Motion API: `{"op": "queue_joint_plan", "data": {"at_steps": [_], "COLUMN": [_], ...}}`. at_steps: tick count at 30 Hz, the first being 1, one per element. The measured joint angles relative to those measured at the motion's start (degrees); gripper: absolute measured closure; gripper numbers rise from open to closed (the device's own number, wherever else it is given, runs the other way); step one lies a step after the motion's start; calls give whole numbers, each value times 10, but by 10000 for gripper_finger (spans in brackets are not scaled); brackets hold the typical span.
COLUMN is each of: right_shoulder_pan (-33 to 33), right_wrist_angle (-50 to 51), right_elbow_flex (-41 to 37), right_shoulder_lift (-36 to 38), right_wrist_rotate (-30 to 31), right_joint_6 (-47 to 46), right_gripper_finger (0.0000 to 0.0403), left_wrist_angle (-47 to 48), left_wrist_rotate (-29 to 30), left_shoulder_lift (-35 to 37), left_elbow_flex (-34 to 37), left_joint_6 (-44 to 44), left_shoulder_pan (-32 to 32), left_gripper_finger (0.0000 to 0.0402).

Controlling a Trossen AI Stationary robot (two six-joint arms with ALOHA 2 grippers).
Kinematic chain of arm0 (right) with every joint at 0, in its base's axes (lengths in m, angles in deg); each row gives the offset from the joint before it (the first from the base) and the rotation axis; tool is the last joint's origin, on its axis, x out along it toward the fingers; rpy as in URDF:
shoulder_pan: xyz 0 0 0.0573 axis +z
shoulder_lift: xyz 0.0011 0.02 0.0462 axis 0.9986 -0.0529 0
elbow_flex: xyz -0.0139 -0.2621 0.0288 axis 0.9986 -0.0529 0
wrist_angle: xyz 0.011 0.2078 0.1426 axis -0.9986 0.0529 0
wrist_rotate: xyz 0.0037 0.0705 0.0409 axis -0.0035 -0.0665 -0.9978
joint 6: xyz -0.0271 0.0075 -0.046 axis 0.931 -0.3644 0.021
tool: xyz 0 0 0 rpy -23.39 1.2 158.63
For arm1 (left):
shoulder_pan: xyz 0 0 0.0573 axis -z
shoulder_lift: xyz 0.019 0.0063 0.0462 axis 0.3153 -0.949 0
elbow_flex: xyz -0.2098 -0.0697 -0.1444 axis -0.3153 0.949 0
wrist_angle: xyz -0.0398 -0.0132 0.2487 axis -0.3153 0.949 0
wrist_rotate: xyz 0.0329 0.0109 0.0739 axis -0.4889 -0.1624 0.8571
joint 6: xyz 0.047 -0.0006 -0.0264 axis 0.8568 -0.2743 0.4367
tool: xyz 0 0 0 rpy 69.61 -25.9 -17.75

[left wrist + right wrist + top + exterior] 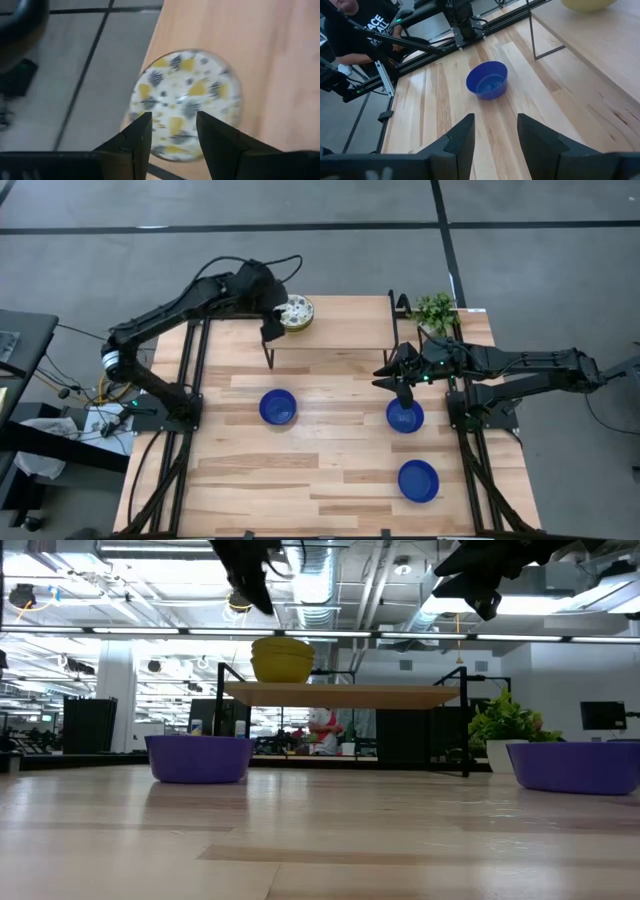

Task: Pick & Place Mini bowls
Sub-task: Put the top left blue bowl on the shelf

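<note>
A patterned mini bowl (297, 312) stands on the raised wooden shelf (350, 330) at the table's far side; in the low view it looks like a small stack (282, 658). My left gripper (172, 132) hovers open just above it, touching nothing (272, 330). Three blue mini bowls rest on the table: one left of centre (278, 407), one right of centre (405, 417), one near the front right (418, 480). My right gripper (405, 388) hangs open, high over the right-of-centre blue bowl, with nothing between its fingers (495, 135).
A potted plant (435, 310) stands at the shelf's far right end. The shelf's thin metal legs (270, 358) come down onto the table. A person (355, 30) sits beyond the table's left side, behind the left arm's base (462, 22).
</note>
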Motion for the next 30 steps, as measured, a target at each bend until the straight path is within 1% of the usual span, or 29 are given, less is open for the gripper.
{"op": "queue_joint_plan", "data": {"at_steps": [6,9,12,19,25,30], "right_shoulder_pan": [0,0,0,0,0,0], "right_wrist_angle": [4,10,13,13,13,12], "right_elbow_flex": [0,0,0,0,0,0], "right_shoulder_lift": [0,0,0,0,0,0], "right_wrist_rotate": [0,0,0,0,-2,-2], "right_joint_6": [0,1,9,15,15,15], "right_gripper_finger": [264,264,266,266,264,265], "left_wrist_angle": [69,121,155,163,161,158], "left_wrist_rotate": [-62,-65,-65,-65,-60,-57], "left_shoulder_lift": [72,92,104,99,81,74], "left_elbow_flex": [-1,-1,-1,-1,4,56], "left_joint_6": [-144,-209,-279,-405,-485,-543], "left_shoulder_pan": [60,105,157,282,367,414], "left_gripper_finger": [248,248,248,248,248,248]}}
